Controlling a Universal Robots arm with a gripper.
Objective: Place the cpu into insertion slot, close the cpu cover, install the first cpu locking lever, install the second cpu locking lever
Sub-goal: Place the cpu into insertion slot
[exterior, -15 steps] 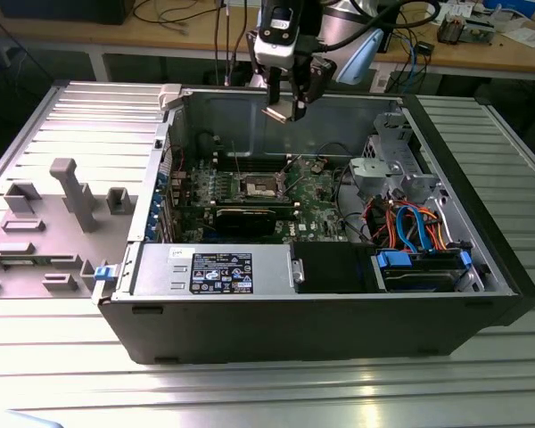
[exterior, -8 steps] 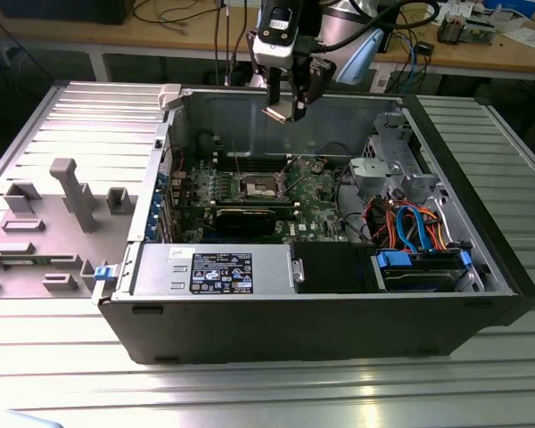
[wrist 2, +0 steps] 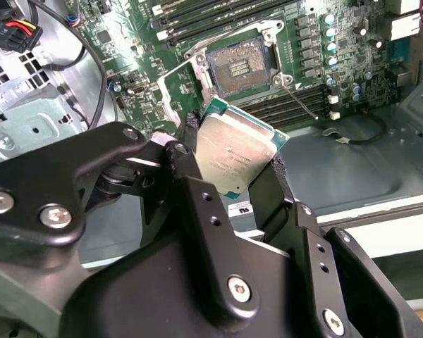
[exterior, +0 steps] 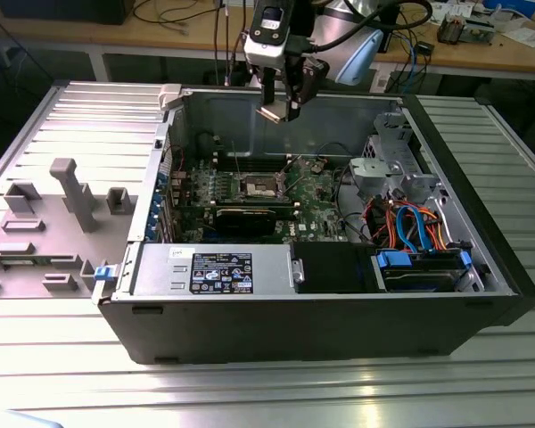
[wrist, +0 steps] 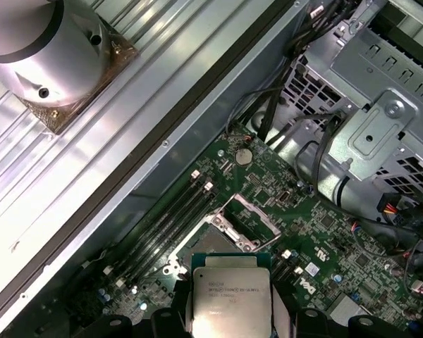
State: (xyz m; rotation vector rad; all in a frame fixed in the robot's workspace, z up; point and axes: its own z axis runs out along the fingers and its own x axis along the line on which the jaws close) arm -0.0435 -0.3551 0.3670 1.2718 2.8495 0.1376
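Above the far side of an open computer case (exterior: 294, 332), which lies across the middle of the ribbed metal table (exterior: 250, 397), the exterior view shows the claw (exterior: 279, 109) hanging clamped on the cpu (exterior: 275, 113). The slot (exterior: 260, 185) lies on the green board (exterior: 316, 194) at the bottom of the case, below the claw and well apart from it.

In the second wrist view the claw (wrist 2: 234, 151) grips the cpu (wrist 2: 233, 156) by two opposite edges, with its silver top facing the camera. Beyond it the slot (wrist 2: 238, 67) lies bare. A thin lever (wrist 2: 303, 104) stands free beside the slot.

In the first wrist view the cpu (wrist: 230, 289) sits between the black tips of the claw (wrist: 229, 315) and partly hides the slot (wrist: 211, 239). The cover (wrist: 256, 212) appears swung up beside the slot, clear of the opening.

The step in hand looks like lowering the chip into the slot. Doing it well probably means holding the chip level and squaring its edges to the slot's rim before descending. It should come straight down without sliding across the contacts. The claw should let go only once the chip sits flat inside the rim.
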